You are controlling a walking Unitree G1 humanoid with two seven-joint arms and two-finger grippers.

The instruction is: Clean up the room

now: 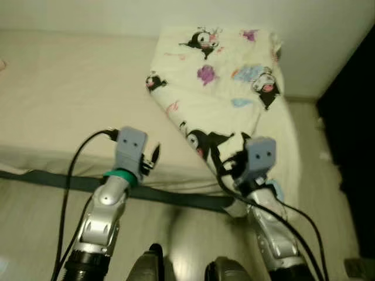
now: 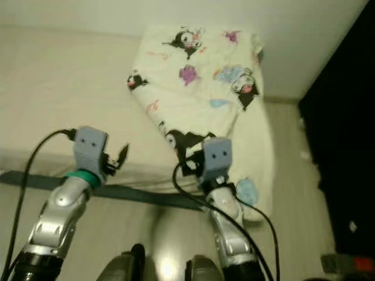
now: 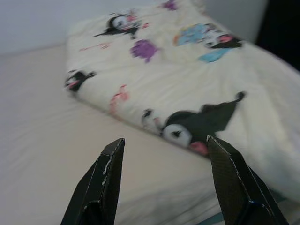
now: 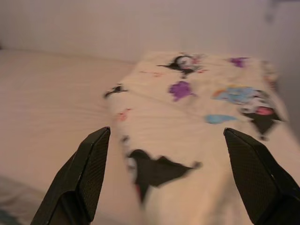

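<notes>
Nearest to you, at the bottom of the head view, both silver arms rise from the lower edge, left arm at lower left and right arm at lower right. Beyond them the bed (image 1: 70, 88) occupies the left and centre of the frame, with a dark rail (image 1: 176, 198) running along its near edge. A folded blanket (image 1: 225, 82) printed with cartoon characters lies on the bed, from the upper centre of the frame down toward the centre right, its lower portion hanging over the near edge. The left gripper (image 3: 164, 180) is released, fingers spread apart, hovering above bare mattress at centre left; in its wrist view the blanket's folded edge lies just ahead, between and beyond the fingertips, not touching. The right gripper (image 4: 176, 173) is likewise released, fingers wide, positioned at centre right over the blanket's near corner with no visible contact. The step in hand appears to be taking hold of the blanket to tidy the bed. To do it well, advance each gripper until one finger passes under a fold and one rests on top, then close on a thick fold, not a single layer. Keep both hands level when lifting, so the overhanging part does not slide to the floor (image 1: 193, 234).
</notes>
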